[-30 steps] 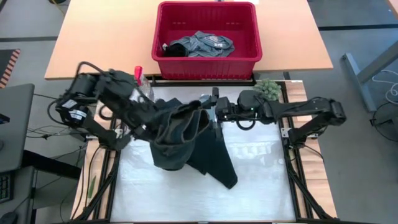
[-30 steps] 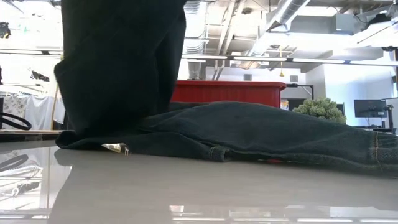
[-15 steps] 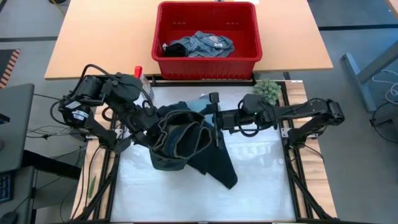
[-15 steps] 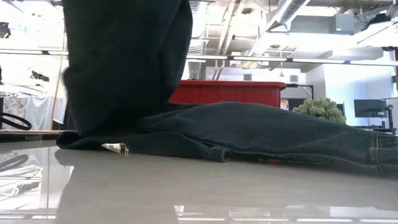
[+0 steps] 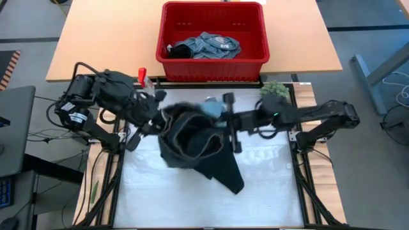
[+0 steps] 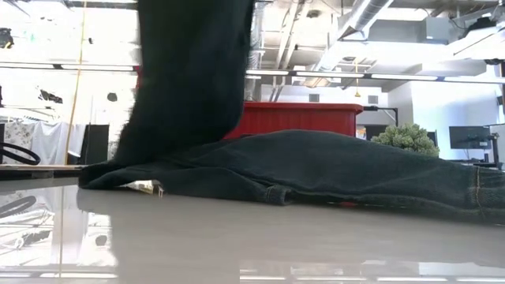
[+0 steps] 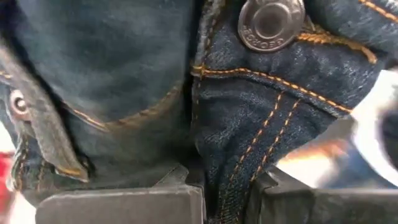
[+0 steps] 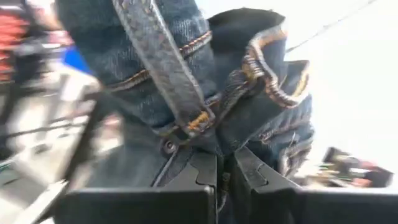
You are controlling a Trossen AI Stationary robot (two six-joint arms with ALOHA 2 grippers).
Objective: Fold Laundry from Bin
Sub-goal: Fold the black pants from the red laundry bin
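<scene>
Right gripper (image 8: 225, 177) has now clamped the jeans (image 5: 192, 137) waistband; left gripper (image 7: 225, 193) still grips them. Bin (image 5: 255, 61) at twelve o'clock.

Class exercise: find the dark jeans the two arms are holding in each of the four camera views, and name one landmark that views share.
High view: the dark jeans hang mid-table between both grippers, one leg trailing toward the near edge.
Low view: the jeans hang from the top left and lie along the table to the right.
Left wrist view: the jeans fill the picture.
Right wrist view: the jeans fill the middle.
Shared landmark: the red bin, also seen behind in the low view.
</scene>
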